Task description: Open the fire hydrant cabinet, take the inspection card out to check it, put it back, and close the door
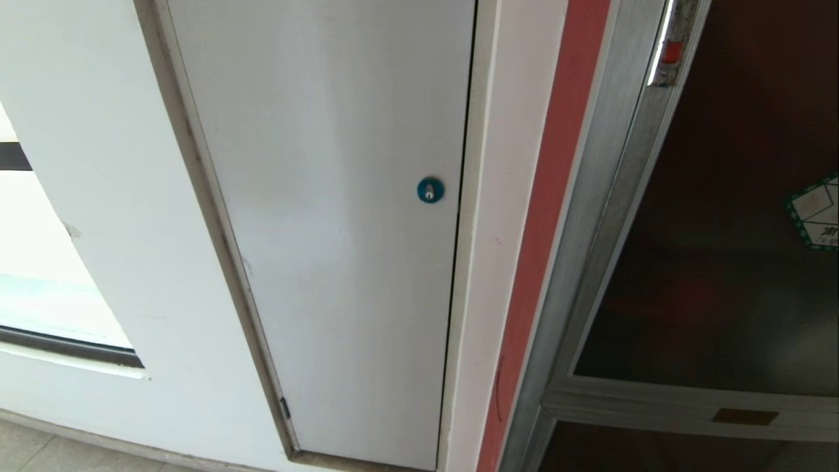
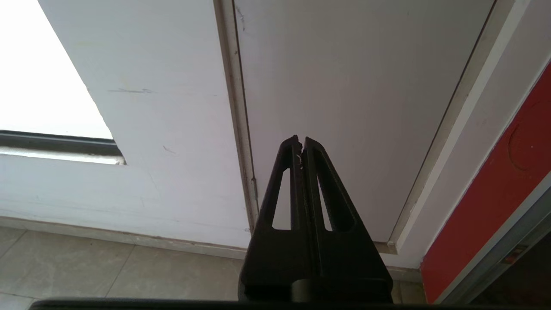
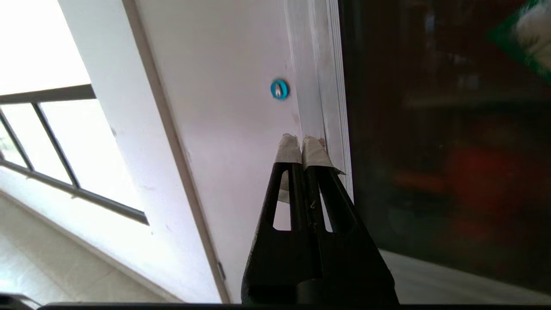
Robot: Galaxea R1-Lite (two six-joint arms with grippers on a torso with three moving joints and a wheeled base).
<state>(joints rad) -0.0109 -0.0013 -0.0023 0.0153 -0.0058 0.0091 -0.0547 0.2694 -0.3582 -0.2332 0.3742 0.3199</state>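
Observation:
The fire hydrant cabinet (image 1: 593, 216) stands at the right of the head view, its silver frame beside a red strip. Its door (image 1: 721, 275) is a dark tinted pane lying closed in the frame, with a green-bordered sticker (image 1: 816, 211) and a small red latch (image 1: 671, 52) near the top. The inspection card is hidden. In the right wrist view my right gripper (image 3: 301, 141) is shut with nothing in it, its taped tips pointing at the silver frame (image 3: 327, 86) beside the dark pane (image 3: 443, 142). In its own view my left gripper (image 2: 300, 140) is shut and empty, held well above the floor.
A plain pale grey panel (image 1: 334, 216) with a blue round lock (image 1: 430, 190) fills the middle, left of the cabinet. A window (image 1: 39, 295) lies at far left. A smaller dark lower panel with a brass plate (image 1: 744, 415) sits under the door. Floor tiles (image 2: 86, 267) run along the wall.

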